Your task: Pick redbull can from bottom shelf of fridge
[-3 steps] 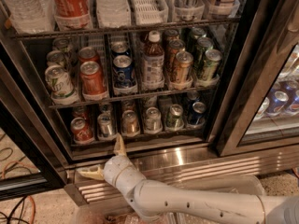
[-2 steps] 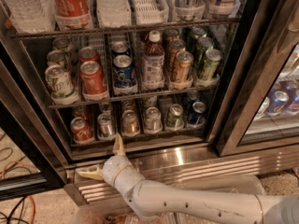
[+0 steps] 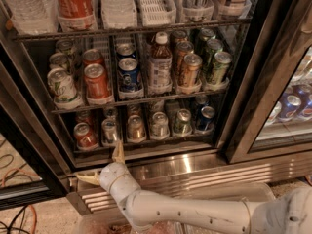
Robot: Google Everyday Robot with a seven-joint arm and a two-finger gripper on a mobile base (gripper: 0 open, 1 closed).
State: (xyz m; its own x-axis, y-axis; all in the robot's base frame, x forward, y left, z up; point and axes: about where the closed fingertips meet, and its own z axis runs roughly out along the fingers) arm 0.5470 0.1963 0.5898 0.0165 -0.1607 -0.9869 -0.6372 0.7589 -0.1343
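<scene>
The redbull can (image 3: 109, 130), slim and silver-grey, stands second from the left in the front row of the bottom shelf (image 3: 161, 144), between a wider red can (image 3: 85, 136) and a gold-brown can (image 3: 135, 128). The fridge (image 3: 246, 96) has its door open. My gripper (image 3: 103, 165) is below the shelf, in front of the ribbed steel base, on a white arm coming from the lower right. It is open and empty. One finger (image 3: 118, 152) points up just under the redbull can; the other points left.
The rack above holds taller cans and a bottle (image 3: 159, 65). More short cans, silver, green (image 3: 183, 121) and blue (image 3: 204, 118), fill the right of the bottom shelf. A black door frame stands at the right, and a second cooler section with cans (image 3: 292, 106) beyond it. Cables lie on the floor at lower left.
</scene>
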